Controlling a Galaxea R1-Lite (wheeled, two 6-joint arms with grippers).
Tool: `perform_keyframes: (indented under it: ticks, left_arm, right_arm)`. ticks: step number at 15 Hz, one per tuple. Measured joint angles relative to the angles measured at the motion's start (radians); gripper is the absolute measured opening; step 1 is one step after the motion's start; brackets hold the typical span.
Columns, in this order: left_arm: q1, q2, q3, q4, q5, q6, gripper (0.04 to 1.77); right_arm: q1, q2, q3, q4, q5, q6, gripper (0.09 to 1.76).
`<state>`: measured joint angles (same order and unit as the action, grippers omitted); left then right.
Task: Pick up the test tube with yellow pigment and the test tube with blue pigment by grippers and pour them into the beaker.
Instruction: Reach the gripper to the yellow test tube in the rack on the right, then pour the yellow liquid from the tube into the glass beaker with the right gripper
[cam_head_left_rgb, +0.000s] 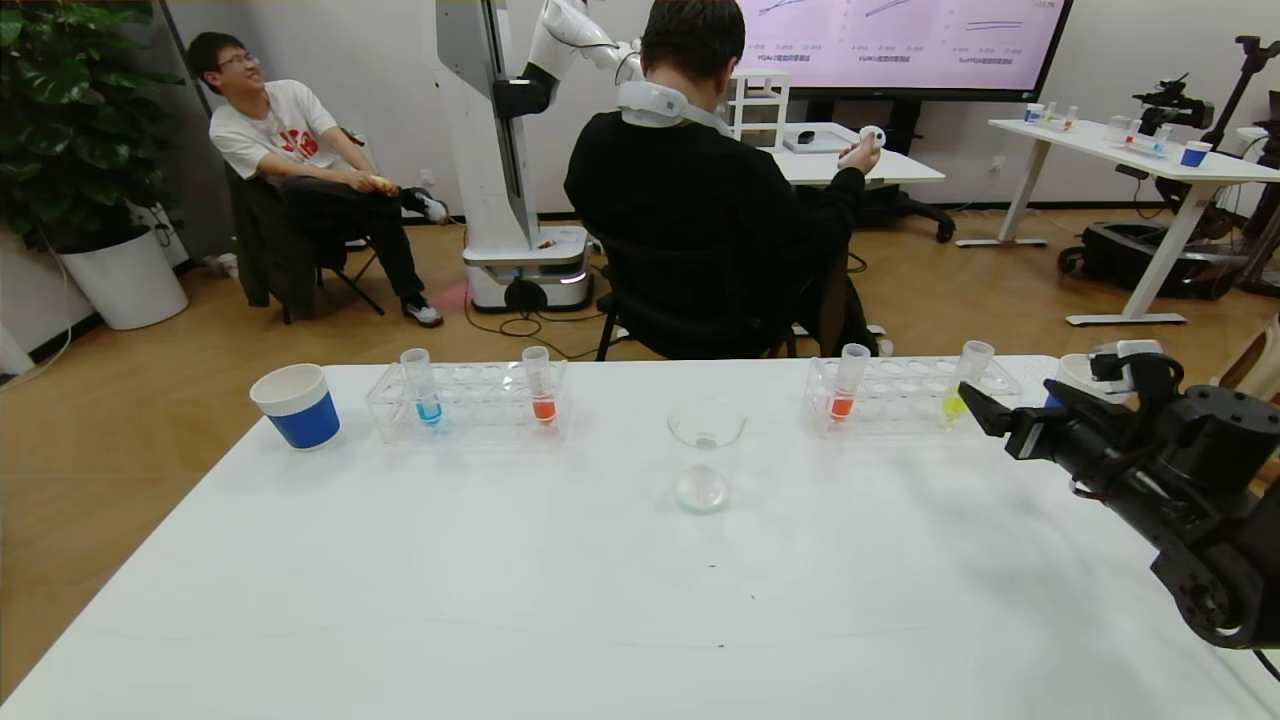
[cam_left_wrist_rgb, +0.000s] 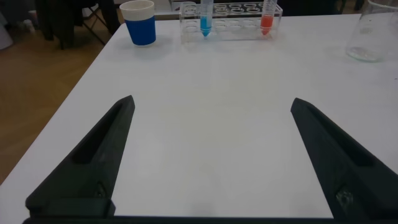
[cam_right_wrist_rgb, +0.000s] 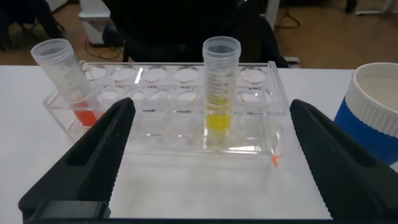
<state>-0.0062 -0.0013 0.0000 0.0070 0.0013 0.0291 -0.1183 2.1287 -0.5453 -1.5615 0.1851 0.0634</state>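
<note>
The test tube with yellow pigment (cam_head_left_rgb: 965, 385) stands upright in the right clear rack (cam_head_left_rgb: 900, 410). My right gripper (cam_head_left_rgb: 985, 415) hovers just in front of it, open, with the yellow tube (cam_right_wrist_rgb: 219, 93) centred ahead between its fingers (cam_right_wrist_rgb: 112, 143) and untouched. In the left rack (cam_head_left_rgb: 470, 405) stands the test tube with blue pigment (cam_head_left_rgb: 424, 390). The left wrist view shows my left gripper (cam_left_wrist_rgb: 212, 101) open and empty over bare table, well short of the blue tube (cam_left_wrist_rgb: 205, 18). The empty beaker (cam_head_left_rgb: 705, 455) sits mid-table between the racks.
Each rack also holds an orange-red tube (cam_head_left_rgb: 540, 385) (cam_head_left_rgb: 848, 385). A blue-and-white paper cup (cam_head_left_rgb: 297, 405) stands left of the left rack, and another cup (cam_right_wrist_rgb: 373, 106) is right of the right rack, close to my right gripper. People sit beyond the table's far edge.
</note>
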Motion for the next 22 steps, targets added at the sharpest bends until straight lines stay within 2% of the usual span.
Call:
perform_keyframes:
  ticks: [5, 8, 15, 16, 17, 19, 20, 21, 22]
  left_arm:
    - [0.0, 0.0, 0.0, 0.0, 0.0, 0.0, 1.75]
    - [0.0, 0.0, 0.0, 0.0, 0.0, 0.0, 1.75]
    - [0.0, 0.0, 0.0, 0.0, 0.0, 0.0, 1.75]
    - [0.0, 0.0, 0.0, 0.0, 0.0, 0.0, 1.75]
    - [0.0, 0.0, 0.0, 0.0, 0.0, 0.0, 1.75]
    - [0.0, 0.0, 0.0, 0.0, 0.0, 0.0, 1.75]
    - [0.0, 0.0, 0.0, 0.0, 0.0, 0.0, 1.75]
    - [0.0, 0.0, 0.0, -0.001, 0.0, 0.0, 1.75]
    - [0.0, 0.0, 0.0, 0.0, 0.0, 0.0, 1.75]
  right_arm:
    - [-0.005, 0.117, -0.22, 0.0, -0.007, -0.002, 1.74]
    - [-0.001, 0.188, -0.31, 0.0, -0.003, -0.002, 1.74]
    - [0.003, 0.246, -0.381, 0.002, 0.031, -0.005, 1.72]
    - [0.003, 0.25, -0.384, 0.001, 0.031, -0.006, 1.58]
    - [0.004, 0.254, -0.389, 0.001, 0.031, -0.007, 1.28]
    - [0.007, 0.257, -0.392, 0.0, 0.029, -0.008, 0.46]
    - [0.008, 0.257, -0.392, 0.0, 0.03, -0.009, 0.34]
    - [0.01, 0.257, -0.392, 0.0, 0.03, -0.009, 0.49]
    - [0.011, 0.256, -0.392, 0.0, 0.031, -0.008, 0.57]
